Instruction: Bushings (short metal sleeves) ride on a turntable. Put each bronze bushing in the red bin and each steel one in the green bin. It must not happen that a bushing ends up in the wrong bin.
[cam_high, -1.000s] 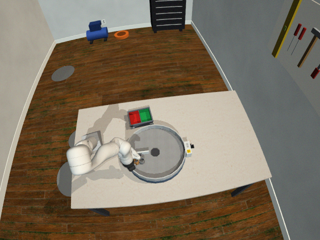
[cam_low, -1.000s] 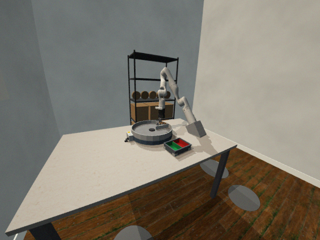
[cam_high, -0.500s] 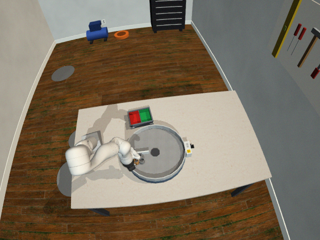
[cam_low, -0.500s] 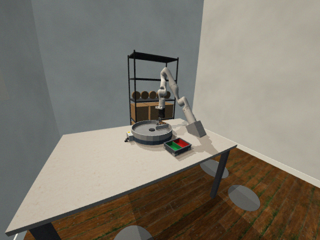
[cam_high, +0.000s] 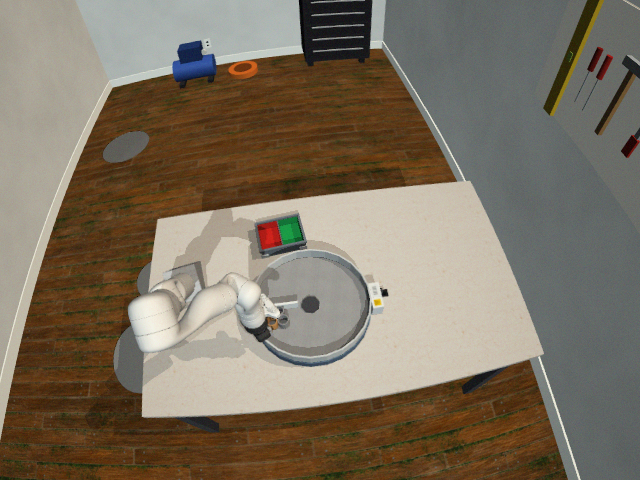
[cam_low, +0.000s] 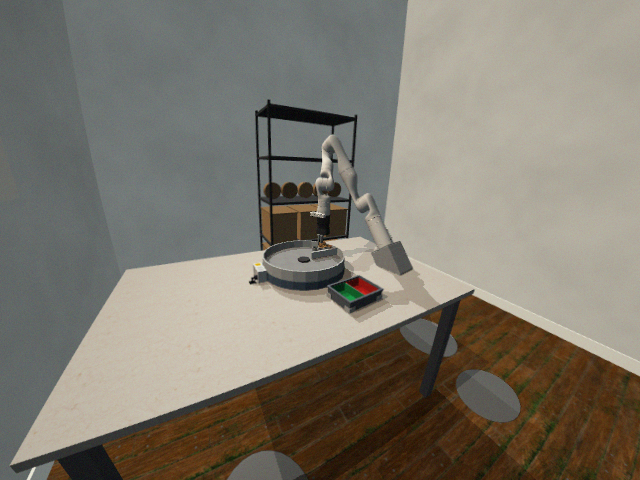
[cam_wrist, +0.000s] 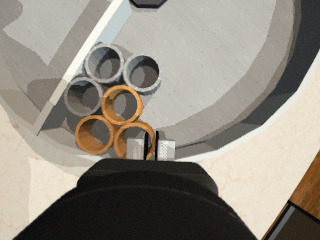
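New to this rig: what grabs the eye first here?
The cluster of six short sleeves on the grey round turntable: three bronze bushings and three steel bushings, packed against a white bar. The two-finger gripper is shut on the wall of the nearest bronze bushing by the rim. Beside the turntable sits the bin tray, red half and green half.

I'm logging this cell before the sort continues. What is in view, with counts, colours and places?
Bronze bushings: three, orange, clustered on the turntable; the nearest one has its wall gripped.
Steel bushings: three, grey, just beyond the bronze ones.
Turntable: one, grey, on the table.
Bin tray: one, red and green halves, beside the turntable.
Control box: one, white, at the turntable's rim.
Table: one, beige.
Shelf rack: one, black, behind.
Compressor: one, blue, on the floor.
Arm: one, white; jaws shut on the nearest bronze bushing.
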